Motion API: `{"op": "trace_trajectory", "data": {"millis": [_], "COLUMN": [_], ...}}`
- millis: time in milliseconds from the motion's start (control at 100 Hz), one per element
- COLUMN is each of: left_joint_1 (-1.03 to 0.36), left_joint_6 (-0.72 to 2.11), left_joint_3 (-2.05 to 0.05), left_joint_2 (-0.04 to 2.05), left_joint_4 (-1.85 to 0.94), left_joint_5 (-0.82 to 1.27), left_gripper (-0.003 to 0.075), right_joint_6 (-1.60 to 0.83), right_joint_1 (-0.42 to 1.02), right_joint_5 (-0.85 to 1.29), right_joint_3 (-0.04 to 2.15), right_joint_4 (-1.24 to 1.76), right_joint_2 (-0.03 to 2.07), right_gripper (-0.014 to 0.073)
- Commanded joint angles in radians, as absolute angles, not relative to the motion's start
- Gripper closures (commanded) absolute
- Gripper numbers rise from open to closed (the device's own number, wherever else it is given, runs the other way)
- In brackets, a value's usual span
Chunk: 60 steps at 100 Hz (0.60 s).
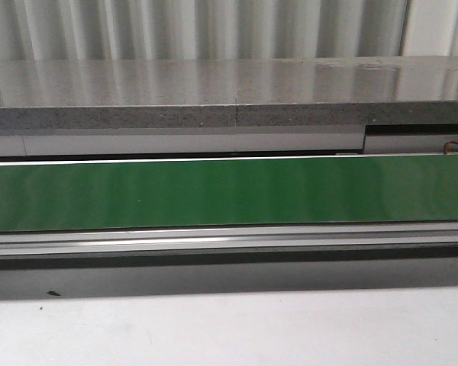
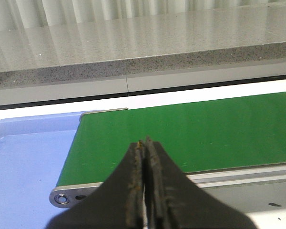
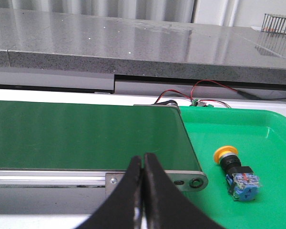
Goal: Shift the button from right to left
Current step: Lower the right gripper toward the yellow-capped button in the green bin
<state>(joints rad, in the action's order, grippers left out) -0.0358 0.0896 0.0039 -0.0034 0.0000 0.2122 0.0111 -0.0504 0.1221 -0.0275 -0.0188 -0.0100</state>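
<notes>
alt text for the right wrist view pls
A yellow-capped button lies on its side in a green tray, beside the end of a green conveyor belt. The right gripper, shut and empty, hovers in the foreground over the belt's near edge.

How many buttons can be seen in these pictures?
1. The button lies on its side in the green tray, beside the end of the green belt, seen only in the right wrist view. Others outside the views cannot be excluded.

One button [image 3: 235, 173], two trays [image 3: 257, 138] [image 2: 24, 162], one green belt [image 1: 229, 191]
</notes>
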Motion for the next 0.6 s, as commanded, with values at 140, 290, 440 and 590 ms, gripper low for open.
{"op": "trace_trajectory", "data": {"millis": [140,290,440,590], "left_joint_1": [-0.036,-0.036,-0.036,-0.036], "left_joint_6": [0.079,0.079,0.079,0.079], "left_joint_3": [0.042,0.042,0.042,0.042], "left_joint_2": [-0.037,-0.037,-0.037,-0.037], "left_joint_4": [-0.010,-0.010,-0.010,-0.010], "left_joint_5": [0.135,0.135,0.135,0.135], "left_gripper": [0.0741,0.0741,0.0741,0.0741], "right_joint_6": [0.000,0.000,0.000,0.000], "right_joint_1": [-0.056,-0.056,-0.056,-0.056], "right_joint_5": [0.128,0.238,0.394,0.519], "right_joint_3": [0.110,0.221,0.340,0.424], "right_joint_4": [-0.039,-0.070,-0.093,-0.091], "right_joint_2": [-0.005,0.071,0.185,0.312], "right_gripper": [0.0662,0.0662,0.0662,0.0662]}}
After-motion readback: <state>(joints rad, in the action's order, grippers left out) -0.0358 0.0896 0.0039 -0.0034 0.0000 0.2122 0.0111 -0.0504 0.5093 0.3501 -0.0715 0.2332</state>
